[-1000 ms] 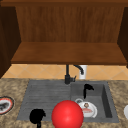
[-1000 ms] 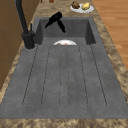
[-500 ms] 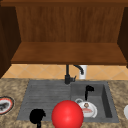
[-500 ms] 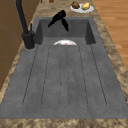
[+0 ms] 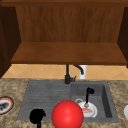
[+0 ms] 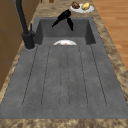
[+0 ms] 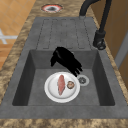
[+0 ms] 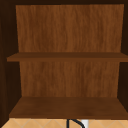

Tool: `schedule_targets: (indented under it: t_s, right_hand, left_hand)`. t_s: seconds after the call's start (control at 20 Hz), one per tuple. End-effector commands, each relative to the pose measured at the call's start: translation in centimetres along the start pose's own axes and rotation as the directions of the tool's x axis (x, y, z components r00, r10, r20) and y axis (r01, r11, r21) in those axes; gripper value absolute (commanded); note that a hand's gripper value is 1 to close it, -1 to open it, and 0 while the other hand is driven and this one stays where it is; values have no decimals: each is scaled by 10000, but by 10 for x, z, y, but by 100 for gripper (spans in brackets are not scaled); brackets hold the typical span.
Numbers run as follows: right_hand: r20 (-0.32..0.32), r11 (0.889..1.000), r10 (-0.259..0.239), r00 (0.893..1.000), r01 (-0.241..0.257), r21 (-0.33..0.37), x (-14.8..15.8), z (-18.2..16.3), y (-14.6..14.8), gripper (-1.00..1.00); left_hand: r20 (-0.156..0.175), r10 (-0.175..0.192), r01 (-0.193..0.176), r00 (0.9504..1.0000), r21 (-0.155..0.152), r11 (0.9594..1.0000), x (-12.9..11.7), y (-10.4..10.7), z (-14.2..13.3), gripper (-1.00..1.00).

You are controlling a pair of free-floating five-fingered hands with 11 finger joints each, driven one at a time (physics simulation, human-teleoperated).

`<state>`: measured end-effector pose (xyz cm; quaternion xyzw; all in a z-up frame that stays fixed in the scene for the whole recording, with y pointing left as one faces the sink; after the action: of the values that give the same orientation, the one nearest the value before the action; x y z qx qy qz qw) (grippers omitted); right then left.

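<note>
Only the right hand is shifting since the earlier frames, down toward the plate. Right hand (image 7: 65, 60) is hovering over the plate (image 7: 53, 92) in the basin, fingers straight and apart, gripping nothing. Risk: dropping carelessly could knock the food off. Left hand (image 5: 37, 116) is idling at the front.
</note>
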<state>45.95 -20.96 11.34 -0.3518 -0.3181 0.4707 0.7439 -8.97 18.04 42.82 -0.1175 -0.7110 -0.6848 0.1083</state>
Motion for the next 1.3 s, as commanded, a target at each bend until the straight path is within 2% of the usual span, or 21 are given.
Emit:
schedule_targets:
  t_s: [0.0,0.55,0.75,1.1,1.25]
  right_hand:
    - [564,9992,374,9977,-379,86,2,13,9,-100]
    - [641,9999,129,9979,-125,-63,0,74,38,-100]
    - [847,9999,92,9964,-82,-121,-5,93,44,-100]
    - [861,9994,-321,9958,310,133,-22,111,53,-100]
    - [1266,9983,-571,9903,547,222,-34,126,44,-100]
  left_hand:
    - [0,0,0,10000,0,10000,0,0,0,0]
    - [0,0,0,10000,0,10000,0,0,0,0]
    - [0,0,0,10000,0,10000,0,0,0,0]
    - [0,0,0,10000,0,10000,0,0,0,0]
    - [0,0,0,10000,0,10000,0,0,0,0]
